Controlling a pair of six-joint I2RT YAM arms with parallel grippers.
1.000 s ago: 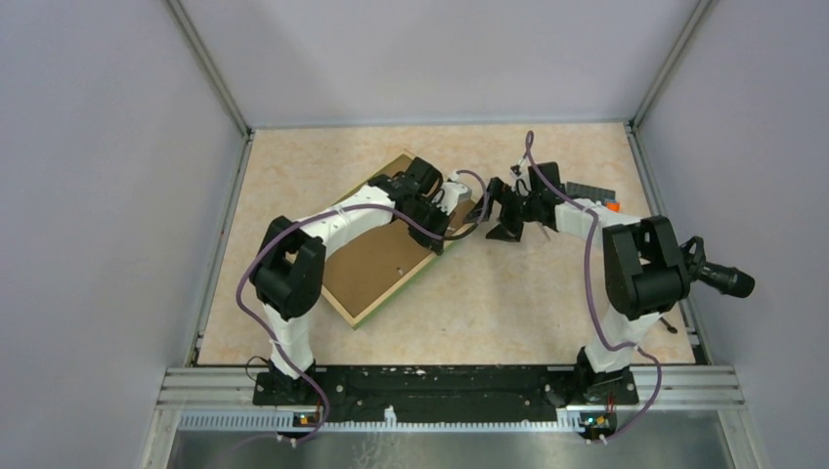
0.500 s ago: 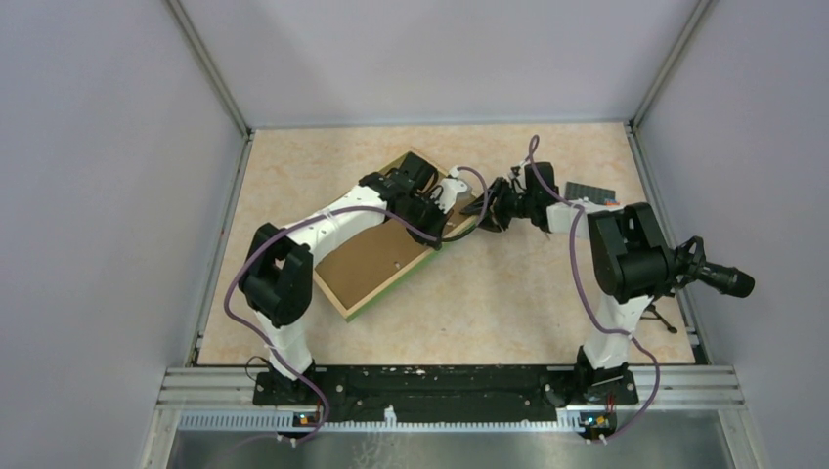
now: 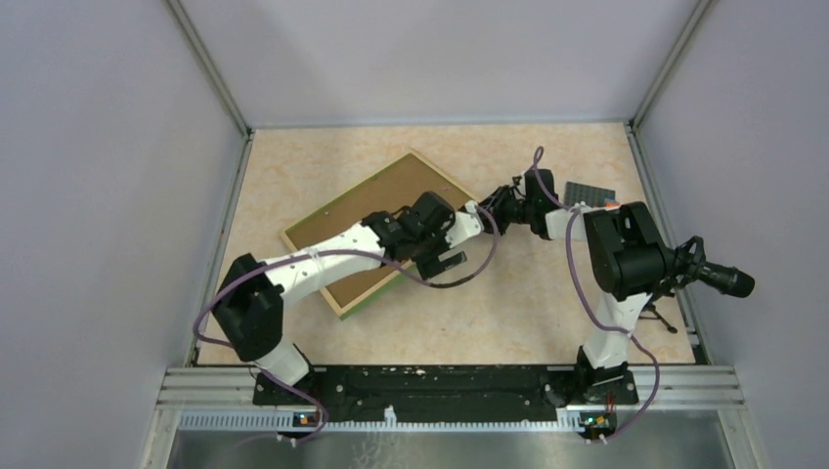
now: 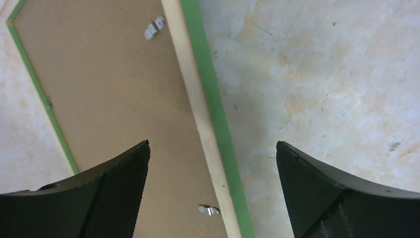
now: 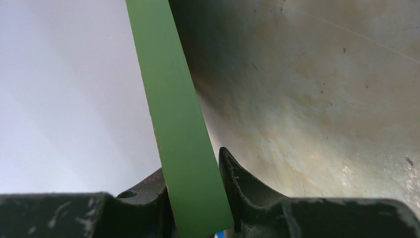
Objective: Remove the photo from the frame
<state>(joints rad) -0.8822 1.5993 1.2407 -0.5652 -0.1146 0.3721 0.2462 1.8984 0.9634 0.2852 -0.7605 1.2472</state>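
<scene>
The frame [image 3: 376, 195] lies back up on the table, showing brown fibreboard inside a thin green border. The photo is hidden under that back. My right gripper [image 3: 486, 203] is at the frame's right corner, shut on the green edge [image 5: 173, 99]; the right wrist view shows both fingers pressed against it at my right gripper [image 5: 192, 161]. My left gripper [image 3: 444, 261] hovers open over the frame's near right edge. The left wrist view shows my left gripper [image 4: 213, 144] wide apart above the frame [image 4: 114, 89], with two metal clips [image 4: 155, 27] on the back.
A flat dark grey piece [image 3: 589, 191] with an orange bit [image 3: 613, 205] lies at the back right, behind the right arm. A small black item [image 3: 665, 320] sits near the right wall. Grey walls close in the table on three sides.
My left gripper let go and opened wide, and rose a little, staying over the frame. My right gripper moved in and closed on the frame's right corner.
</scene>
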